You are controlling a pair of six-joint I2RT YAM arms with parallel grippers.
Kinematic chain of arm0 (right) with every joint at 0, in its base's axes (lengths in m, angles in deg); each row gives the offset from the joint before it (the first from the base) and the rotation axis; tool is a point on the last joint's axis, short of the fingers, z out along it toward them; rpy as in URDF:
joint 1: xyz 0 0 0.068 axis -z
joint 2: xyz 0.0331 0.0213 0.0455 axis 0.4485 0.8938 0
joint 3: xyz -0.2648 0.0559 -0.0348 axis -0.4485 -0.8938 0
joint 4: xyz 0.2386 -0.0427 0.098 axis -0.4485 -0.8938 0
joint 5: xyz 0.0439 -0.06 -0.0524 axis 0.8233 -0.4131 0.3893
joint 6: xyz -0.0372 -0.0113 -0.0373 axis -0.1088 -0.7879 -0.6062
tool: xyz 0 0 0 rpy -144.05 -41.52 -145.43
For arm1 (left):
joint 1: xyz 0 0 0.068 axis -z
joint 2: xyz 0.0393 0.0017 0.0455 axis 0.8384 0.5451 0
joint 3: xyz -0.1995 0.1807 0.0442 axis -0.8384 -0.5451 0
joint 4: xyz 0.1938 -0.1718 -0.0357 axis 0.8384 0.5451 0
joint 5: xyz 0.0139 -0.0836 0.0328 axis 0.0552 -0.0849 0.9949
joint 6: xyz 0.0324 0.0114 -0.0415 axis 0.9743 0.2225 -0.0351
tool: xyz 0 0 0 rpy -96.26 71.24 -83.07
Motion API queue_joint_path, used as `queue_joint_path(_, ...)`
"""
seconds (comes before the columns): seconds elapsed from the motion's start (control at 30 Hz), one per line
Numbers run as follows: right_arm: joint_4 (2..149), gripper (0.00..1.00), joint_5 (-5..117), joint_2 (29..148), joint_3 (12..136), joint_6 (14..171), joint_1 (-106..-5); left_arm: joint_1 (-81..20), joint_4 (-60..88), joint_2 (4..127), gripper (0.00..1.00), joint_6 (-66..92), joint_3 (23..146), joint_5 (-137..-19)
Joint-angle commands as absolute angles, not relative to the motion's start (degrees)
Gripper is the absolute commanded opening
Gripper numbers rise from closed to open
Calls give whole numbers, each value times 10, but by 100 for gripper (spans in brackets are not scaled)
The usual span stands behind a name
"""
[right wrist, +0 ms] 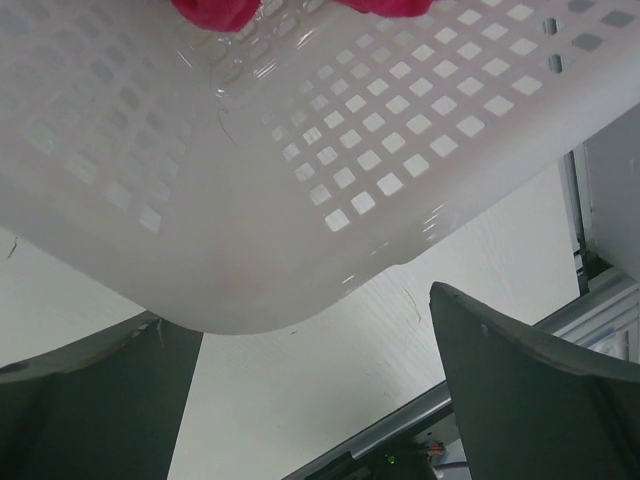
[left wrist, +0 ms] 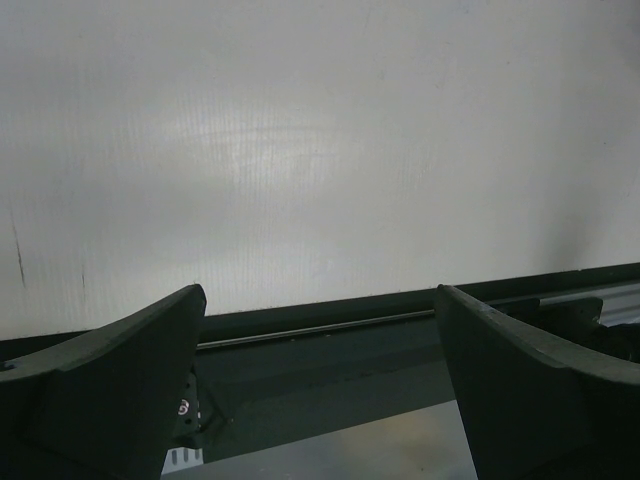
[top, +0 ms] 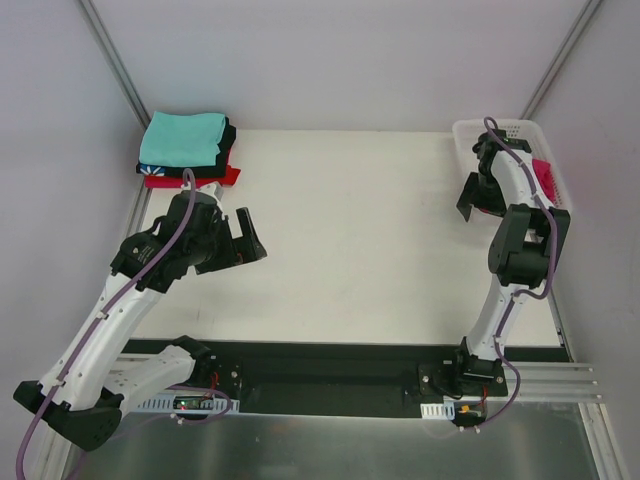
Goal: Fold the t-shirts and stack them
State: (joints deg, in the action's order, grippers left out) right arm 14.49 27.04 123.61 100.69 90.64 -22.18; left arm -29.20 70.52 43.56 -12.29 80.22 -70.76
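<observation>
Crimson-pink cloth, soft and crumpled: the pink tee (top: 544,178), unfolded, lies inside the basket (top: 468,130) at 2 o'clock on the table (top: 350,240). From above only a strip shows past the right arm. The right wrist view catches two scraps of it over the rim.

- Basket: white plastic, stiff and glossy, rectangular, with square-holed walls and a rounded corner.
- Stack, at 10 o'clock: teal tee (top: 182,138) on top, flat and squared. Black tee (top: 229,140) is beneath, showing an edge only. Red tee (top: 225,177) is lowest, jutting toward 6 o'clock.
- Table: matt white board, bare in the middle.
- Right gripper (top: 478,190): jaws wide apart with nothing between them. It sits outside the basket, beside the wall at the basket's 8 o'clock.
- Left gripper (top: 247,235): jaws wide apart and empty, over bare table near the stack, at the stack's 5 o'clock.

Step in hand, as judged: fetching the pink tee (three folded, one to go, by the look of it).

Next move, as judged:
- The right gripper must clear the rim, drop onto the cloth and pinch a fold without snagging the mesh.
- It then carries the limp tee to the table's middle, where both grippers can spread it
</observation>
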Motion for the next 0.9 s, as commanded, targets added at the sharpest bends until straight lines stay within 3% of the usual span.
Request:
queue_joint_path(0.0, 122, 96, 254, 1241, 1034, 904, -192, -289, 714, 437, 99, -107, 822, -712)
queue_joint_path(0.43, 128, 96, 283, 1134, 1050, 916, -222, -289, 708, 455, 99, -112, 820, -721)
queue_joint_path(0.87, 205, 96, 222, 1297, 1198, 902, -139, -289, 708, 424, 99, -109, 809, -726)
